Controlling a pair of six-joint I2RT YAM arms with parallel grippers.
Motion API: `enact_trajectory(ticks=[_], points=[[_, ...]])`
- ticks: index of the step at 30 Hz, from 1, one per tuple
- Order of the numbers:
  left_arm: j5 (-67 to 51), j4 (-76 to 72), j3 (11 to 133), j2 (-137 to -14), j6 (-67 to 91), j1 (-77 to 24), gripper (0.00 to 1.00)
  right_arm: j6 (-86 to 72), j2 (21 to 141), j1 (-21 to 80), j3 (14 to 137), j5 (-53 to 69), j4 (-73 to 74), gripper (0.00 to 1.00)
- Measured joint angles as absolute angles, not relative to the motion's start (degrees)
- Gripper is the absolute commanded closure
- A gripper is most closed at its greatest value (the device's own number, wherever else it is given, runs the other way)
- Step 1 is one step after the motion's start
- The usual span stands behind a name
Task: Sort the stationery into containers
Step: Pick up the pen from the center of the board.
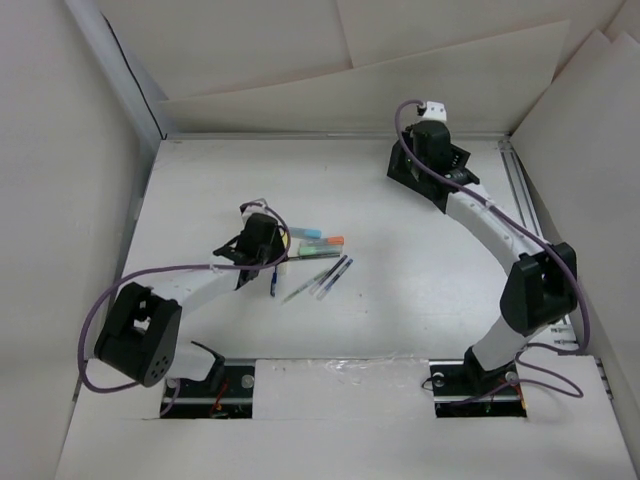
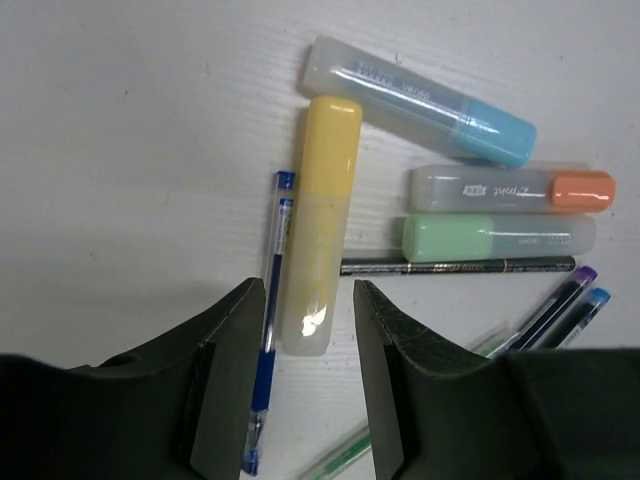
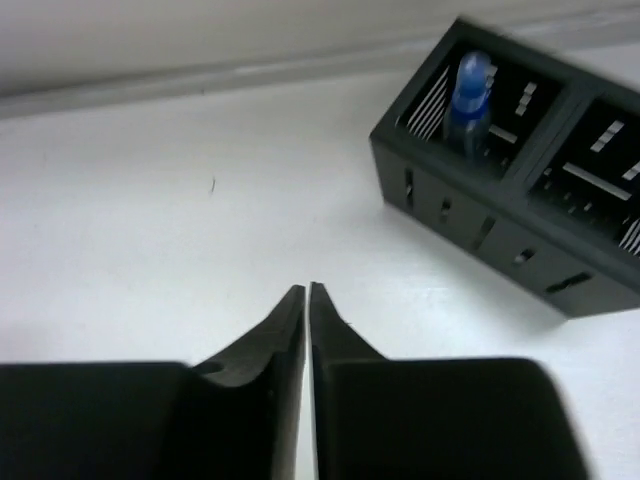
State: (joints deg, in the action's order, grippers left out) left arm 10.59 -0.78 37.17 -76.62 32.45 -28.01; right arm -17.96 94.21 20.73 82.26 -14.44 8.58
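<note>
While the yellow marker (image 2: pixel 320 200) is straddled lengthwise by the parted left jaws | right jaws closed, empty, well apart.

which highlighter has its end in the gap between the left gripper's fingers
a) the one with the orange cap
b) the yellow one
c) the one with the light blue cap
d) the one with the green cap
B: in the left wrist view the near end of the yellow highlighter lies in the gap between the fingers of the open left gripper.
</note>
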Motion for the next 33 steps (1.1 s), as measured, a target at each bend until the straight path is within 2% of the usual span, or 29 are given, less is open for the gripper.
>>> enact_trajectory(ticks=[1,3,11,23,27,33], points=[[10.68,-1.23,38.11,-77.76,32.25,-28.01,0.64,-18.11,94.19,21.30,81.03,-14.33,8.69,0.99],[10.79,-2.13,39.27,-79.61,31.92,-28.01,0.66,-18.41,94.06,22.24,79.24,-14.13,8.80,0.99],[11.86,-2.87,40.47,-83.85,31.29,-29.85,0.65,-18.90,90.91,25.63,75.94,-13.37,8.45,0.88],[16.56,-3.51,44.40,-89.21,30.52,-31.77,0.65,-19.31,90.13,27.77,72.05,-12.62,6.96,0.88],[17.28,-3.46,44.40,-89.30,30.74,-31.79,0.58,-19.31,90.13,27.79,71.77,-12.47,6.81,0.88],[18.09,-3.64,44.40,-89.73,30.89,-31.79,0.58,-19.33,90.13,27.79,71.46,-12.36,6.37,0.88]])
